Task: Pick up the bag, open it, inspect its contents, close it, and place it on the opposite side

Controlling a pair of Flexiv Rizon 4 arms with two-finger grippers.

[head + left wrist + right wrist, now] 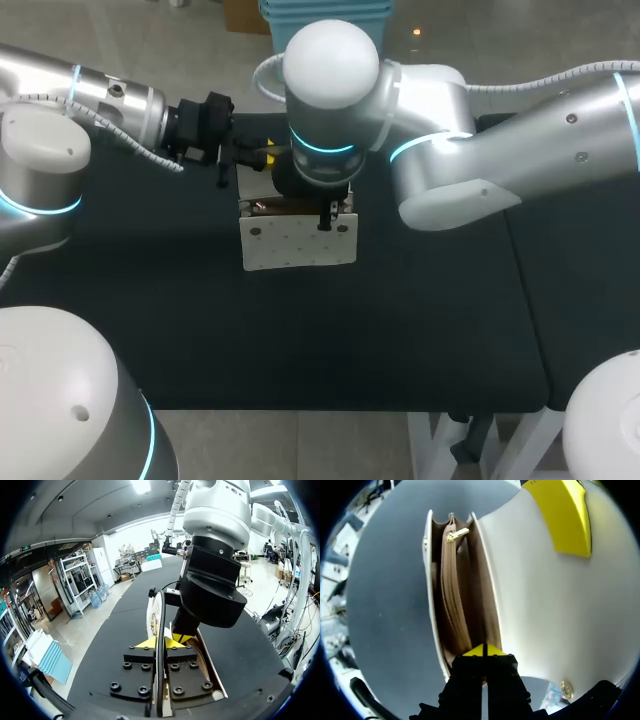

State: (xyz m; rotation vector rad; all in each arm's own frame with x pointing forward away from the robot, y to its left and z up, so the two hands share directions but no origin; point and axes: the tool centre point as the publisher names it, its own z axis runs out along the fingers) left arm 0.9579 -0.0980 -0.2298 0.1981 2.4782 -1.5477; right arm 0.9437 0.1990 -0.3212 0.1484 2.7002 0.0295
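The white bag (298, 243) stands mid-table with its studded flap (545, 605) lifted open. My left gripper (255, 158) comes in from the left and is shut on the flap's thin edge (156, 615), yellow tips (160, 642) on either side of it. My right arm hangs over the bag, and its gripper (325, 215) points down into the mouth. In the right wrist view the tan lining (462, 605) and a zip pocket with a gold pull (456, 534) show. The right gripper's tips (484, 651) are shut at the near end of the opening. I cannot tell whether they pinch anything.
The dark table (400, 330) spreads wide in front of the bag and to both sides. A seam (518, 270) splits off a second dark panel on the right. The front edge (340, 408) runs near my base.
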